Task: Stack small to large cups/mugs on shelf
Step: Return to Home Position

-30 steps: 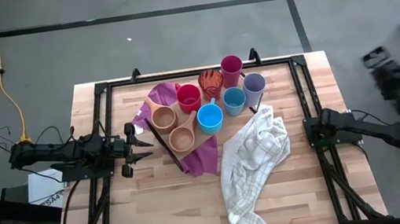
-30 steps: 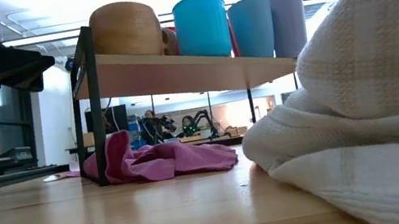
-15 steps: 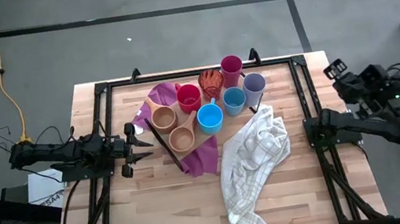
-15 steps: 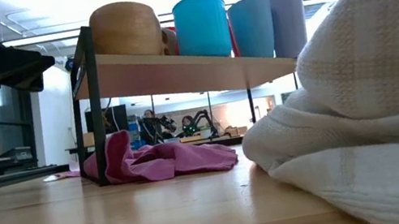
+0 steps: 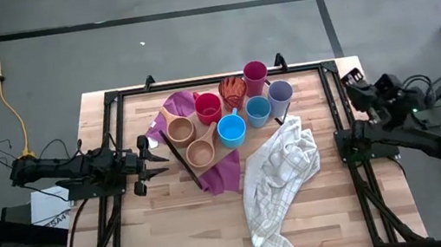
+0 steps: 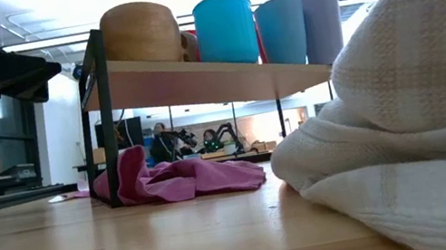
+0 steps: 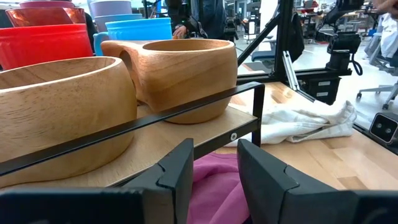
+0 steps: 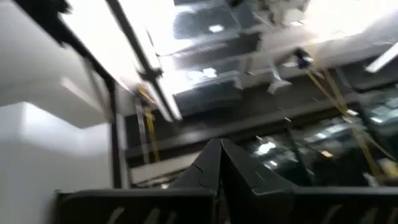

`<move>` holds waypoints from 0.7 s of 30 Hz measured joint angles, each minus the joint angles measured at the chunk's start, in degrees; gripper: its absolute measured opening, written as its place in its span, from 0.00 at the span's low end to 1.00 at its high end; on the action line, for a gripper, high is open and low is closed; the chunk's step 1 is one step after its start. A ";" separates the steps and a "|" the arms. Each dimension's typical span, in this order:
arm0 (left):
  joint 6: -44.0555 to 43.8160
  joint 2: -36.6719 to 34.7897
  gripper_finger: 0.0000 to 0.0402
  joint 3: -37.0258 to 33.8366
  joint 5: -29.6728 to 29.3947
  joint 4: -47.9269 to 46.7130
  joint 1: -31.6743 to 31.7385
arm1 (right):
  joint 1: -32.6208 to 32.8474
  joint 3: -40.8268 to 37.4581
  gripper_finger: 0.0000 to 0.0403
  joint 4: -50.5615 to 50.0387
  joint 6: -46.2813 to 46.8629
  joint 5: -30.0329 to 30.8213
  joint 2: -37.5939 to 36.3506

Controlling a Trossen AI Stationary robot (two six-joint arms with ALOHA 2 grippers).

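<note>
Behind the towel (image 6: 423, 108), part of the shelf (image 6: 196, 76) is hidden; left pincer (image 7: 214, 154) stands parted, right pincer (image 8: 219, 152) closed.

Left arm (image 5: 61, 169): I see it stretched low across the frame's left middle, reaching rightward.
Left gripper (image 5: 154, 157): jaws parted.
Right arm (image 5: 407, 141): folded at the right edge, wrist raised.
Right gripper (image 5: 349, 80): jaws pressed together, tilted upward.

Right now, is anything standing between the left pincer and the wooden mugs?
Only the thin black rail along the edge of the shelf. It crosses in front of the two wooden mugs. The left pincer is open and empty just outside it. Nothing else visible lies between.
</note>
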 joint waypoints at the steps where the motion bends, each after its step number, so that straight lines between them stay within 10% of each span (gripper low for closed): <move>1: 0.01 0.00 0.28 0.00 0.00 -0.01 0.00 | 0.00 -0.17 0.00 -1.44 -0.36 1.38 0.00; 14: 0.00 0.01 0.28 0.00 -0.09 0.00 0.00 | 0.00 -0.78 0.00 -11.66 -9.49 7.37 0.00; 21: 0.00 0.01 0.28 0.00 -0.09 0.00 0.01 | 0.00 -10.34 0.00 6.43 -9.63 6.73 0.00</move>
